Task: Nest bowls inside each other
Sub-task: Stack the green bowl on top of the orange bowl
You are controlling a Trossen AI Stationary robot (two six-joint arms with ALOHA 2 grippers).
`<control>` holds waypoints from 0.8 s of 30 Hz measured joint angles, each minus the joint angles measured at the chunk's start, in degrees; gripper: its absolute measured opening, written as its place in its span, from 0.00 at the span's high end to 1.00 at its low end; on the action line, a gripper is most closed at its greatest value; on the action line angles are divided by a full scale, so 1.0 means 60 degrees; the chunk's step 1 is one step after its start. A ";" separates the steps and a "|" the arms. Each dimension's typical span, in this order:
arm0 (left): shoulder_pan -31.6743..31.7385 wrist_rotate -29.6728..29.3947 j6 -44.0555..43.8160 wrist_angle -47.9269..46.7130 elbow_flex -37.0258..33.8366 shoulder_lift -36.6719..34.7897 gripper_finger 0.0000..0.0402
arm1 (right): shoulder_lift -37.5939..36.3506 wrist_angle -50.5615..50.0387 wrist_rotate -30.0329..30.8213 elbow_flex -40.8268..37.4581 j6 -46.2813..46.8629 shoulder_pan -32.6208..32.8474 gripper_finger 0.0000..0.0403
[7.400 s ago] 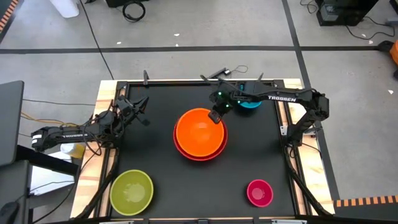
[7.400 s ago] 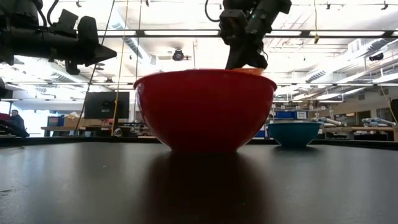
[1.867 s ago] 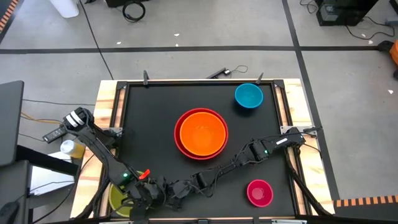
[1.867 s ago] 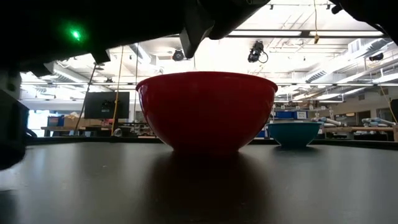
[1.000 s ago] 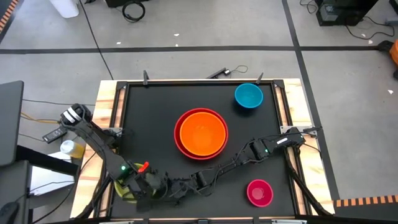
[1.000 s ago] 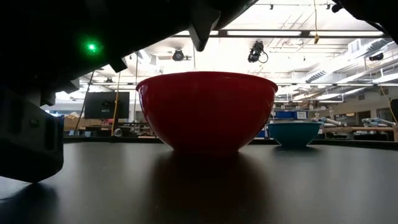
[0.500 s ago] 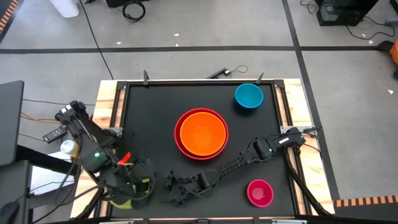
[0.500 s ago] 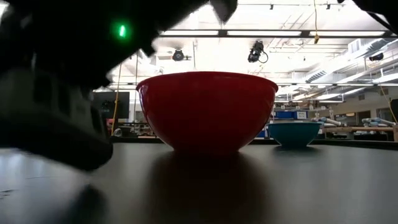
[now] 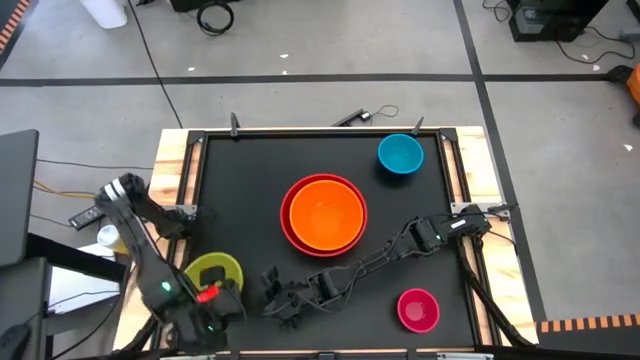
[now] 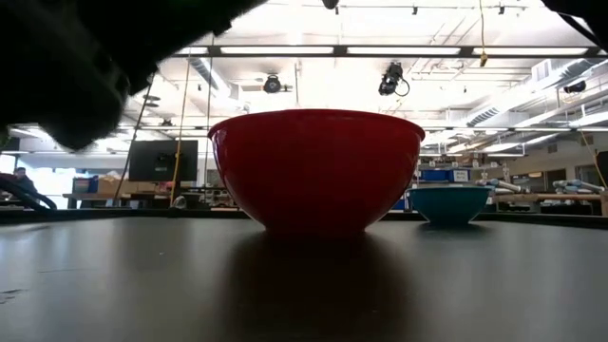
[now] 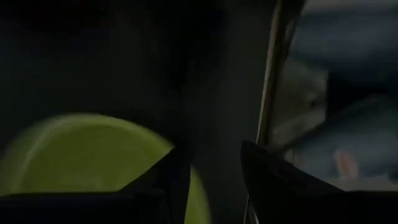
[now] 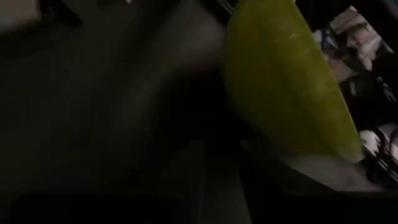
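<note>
The yellow-green bowl (image 9: 210,272) hangs above the table's near left corner, and my left gripper (image 9: 210,303) is shut on its near rim. In the left wrist view the bowl's inside (image 11: 87,155) fills the lower left. My right gripper (image 9: 276,296) hovers just right of that bowl, clear of it; its wrist view shows the bowl's outer wall (image 12: 280,81). The orange bowl (image 9: 323,212) sits inside the red bowl (image 10: 315,166) at the table's middle. The blue bowl (image 9: 400,154) stands at the far right and the pink bowl (image 9: 417,309) at the near right. My left gripper has the yellow-green bowl's rim (image 11: 198,190) between its two fingers, one finger (image 11: 165,180) over the bowl's inside and the other (image 11: 267,180) outside. The fingers come from above, slanting down. The bowl is lifted clear of the table, clearly tilted.
The black table top (image 9: 250,180) lies bare between the bowls. Wooden rails (image 9: 170,170) frame it left and right. A bottle (image 9: 110,238) and a dark device (image 9: 90,212) lie beyond the left rail.
My left gripper has risen and gone toward the table's left edge with the yellow-green bowl, which is now lifted clear of the table. My right gripper, which was close against the left one at the bowl, has risen a little, rolled, and now stands apart from the bowl.
</note>
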 joint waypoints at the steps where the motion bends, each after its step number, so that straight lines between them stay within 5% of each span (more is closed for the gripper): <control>1: -0.0036 0.0311 -0.0250 0.0041 -0.0202 0.0205 0.64 | 0.0006 0.0001 0.0119 0.0000 -0.0142 -0.0004 0.71; 7: 0.0001 0.1177 -0.0542 0.0116 -0.1018 0.1214 0.64 | 0.0006 0.0301 0.0237 0.0004 -0.0920 -0.0007 0.61; 15: 0.0549 0.1477 0.0298 0.0037 -0.1067 0.1799 0.64 | 0.0006 0.0122 -0.0045 0.0004 -0.0715 -0.0009 0.59; 24: 0.0834 0.1664 0.2264 0.2474 -0.1067 0.1784 0.64 | 0.0006 0.0942 -0.0693 0.0007 -0.1469 -0.0065 0.59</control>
